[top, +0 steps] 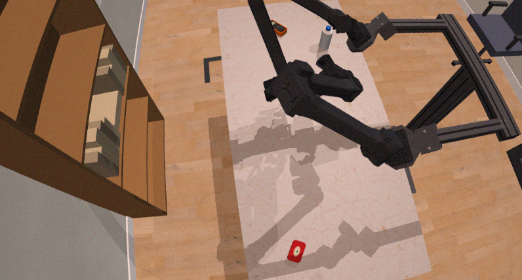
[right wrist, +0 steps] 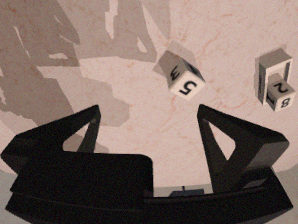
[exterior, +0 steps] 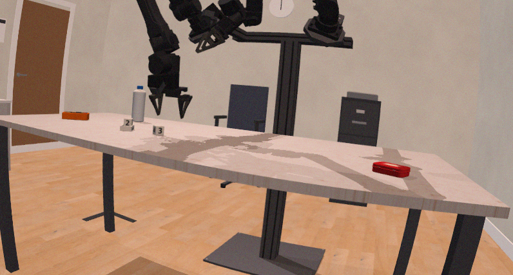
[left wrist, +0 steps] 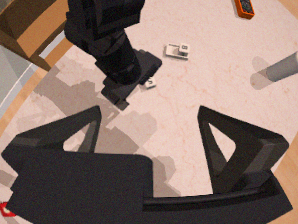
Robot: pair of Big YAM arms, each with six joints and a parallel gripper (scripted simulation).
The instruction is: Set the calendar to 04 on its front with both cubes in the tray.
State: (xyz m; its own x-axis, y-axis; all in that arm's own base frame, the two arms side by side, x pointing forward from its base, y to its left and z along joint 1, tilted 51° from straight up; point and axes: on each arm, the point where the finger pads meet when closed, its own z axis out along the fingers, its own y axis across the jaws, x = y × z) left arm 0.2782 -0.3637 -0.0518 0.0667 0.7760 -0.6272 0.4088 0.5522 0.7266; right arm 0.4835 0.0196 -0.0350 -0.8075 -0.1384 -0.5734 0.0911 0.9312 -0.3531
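A white tray (exterior: 126, 128) (right wrist: 275, 62) (left wrist: 171, 51) stands on the table, with one cube (exterior: 127, 122) (right wrist: 280, 95) (left wrist: 184, 48) at one end of it. That cube shows 8 on top and 2 on the side towards the exterior camera. A loose cube (exterior: 158, 130) (right wrist: 186, 80) (left wrist: 150, 83) sits on the table beside the tray, turned at an angle, with 5 on top and 3 towards the exterior camera. My right gripper (exterior: 170, 116) (right wrist: 148, 109) is open and empty above the loose cube. My left gripper (left wrist: 149, 110) is open and empty, held high away from both cubes. The tray's robot-facing side is hidden.
A white bottle (top: 324, 40) (exterior: 138, 106) with a blue cap and an orange device (top: 279, 28) (exterior: 75, 115) stand beyond the tray. A red tin (top: 296, 251) (exterior: 390, 169) lies near the table's other end. In the left wrist view the right arm hangs close to the loose cube.
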